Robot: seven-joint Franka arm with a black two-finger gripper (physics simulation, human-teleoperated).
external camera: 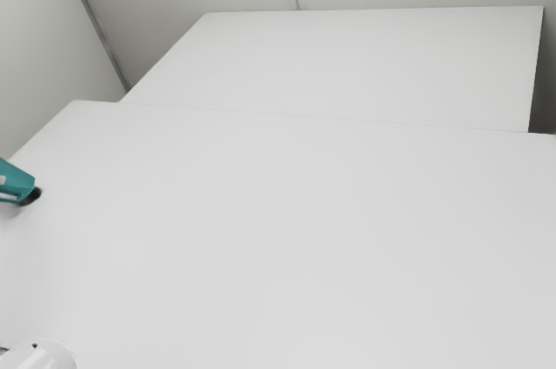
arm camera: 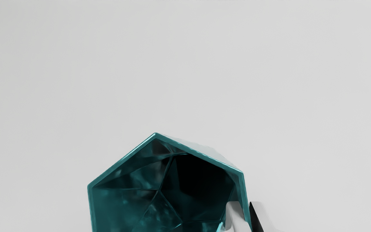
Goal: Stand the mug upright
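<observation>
A gripper pinches the wall of a faceted teal mug, one finger inside and one outside. The mug tilts, mouth toward the gripper, dark end pointing away; a white table spreads beyond.

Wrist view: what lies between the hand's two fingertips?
The wall of the mug, as the wrist view shows: the hand has one fingertip inside it and one outside.
</observation>
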